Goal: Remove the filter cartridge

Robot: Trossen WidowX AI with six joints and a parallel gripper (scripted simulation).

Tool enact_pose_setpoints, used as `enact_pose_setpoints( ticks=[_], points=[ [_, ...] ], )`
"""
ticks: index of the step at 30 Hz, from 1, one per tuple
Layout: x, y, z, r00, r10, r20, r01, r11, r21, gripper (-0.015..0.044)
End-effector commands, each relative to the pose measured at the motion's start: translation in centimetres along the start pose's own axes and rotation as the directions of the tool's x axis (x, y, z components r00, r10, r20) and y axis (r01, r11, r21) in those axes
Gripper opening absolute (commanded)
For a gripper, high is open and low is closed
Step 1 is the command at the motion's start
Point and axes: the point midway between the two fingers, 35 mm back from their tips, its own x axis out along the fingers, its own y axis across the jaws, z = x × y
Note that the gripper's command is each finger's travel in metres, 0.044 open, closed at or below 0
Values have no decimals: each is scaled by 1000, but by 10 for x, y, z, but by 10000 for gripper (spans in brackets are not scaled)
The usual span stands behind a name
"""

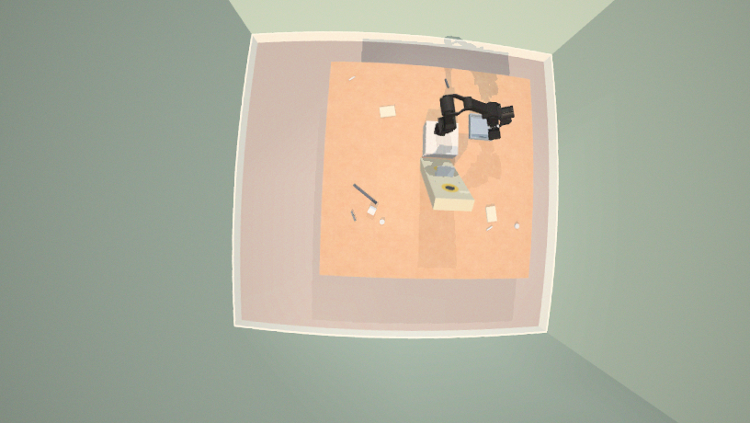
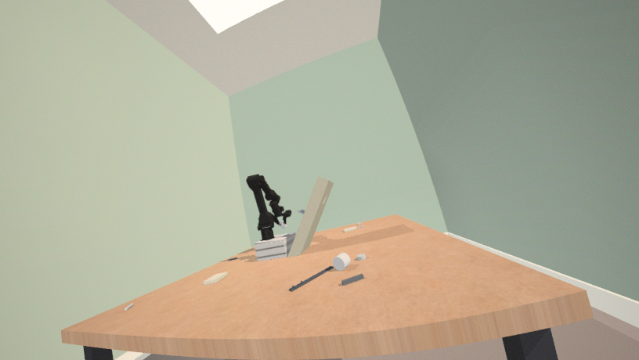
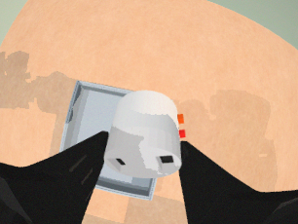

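Observation:
My gripper [image 2: 283, 221] [image 3: 144, 142] is shut on the white round filter cartridge [image 3: 146, 114], one finger on each side. The cartridge's face with two dark slots is toward the wrist camera; an orange and a red mark show beside its right side. The blue-grey tray [image 1: 477, 126] [image 3: 94, 112] lies below. In the wrist view the cartridge hangs above it, covering its right part. In the top view the arm covers the tray's right side. The leaning service panel [image 1: 453, 203] [image 2: 311, 219] has a dark opening in a yellow ring.
The white base block [image 1: 439, 145] [image 2: 270, 249] stands left of the tray, behind the panel. A small bluish ledge [image 1: 445, 171] [image 2: 301, 210] juts from the panel. A dark bar [image 1: 364, 193] [image 2: 312, 279], a white cylinder [image 1: 371, 210] [image 2: 341, 261] and cream blocks [image 1: 387, 111] [image 1: 491, 213] lie farther off.

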Motion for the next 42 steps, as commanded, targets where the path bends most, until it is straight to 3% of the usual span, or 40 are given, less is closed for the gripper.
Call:
enact_pose_setpoints(
  ticks=[1,35,42],
  points=[
    [13,23,-14,999,46,-6,-46,996,-74,0],
    [86,40,-65,997,77,-10,-78,989,-128,0],
    [83,39,-62,997,73,-13,-74,989,-125,184]
  ],
)
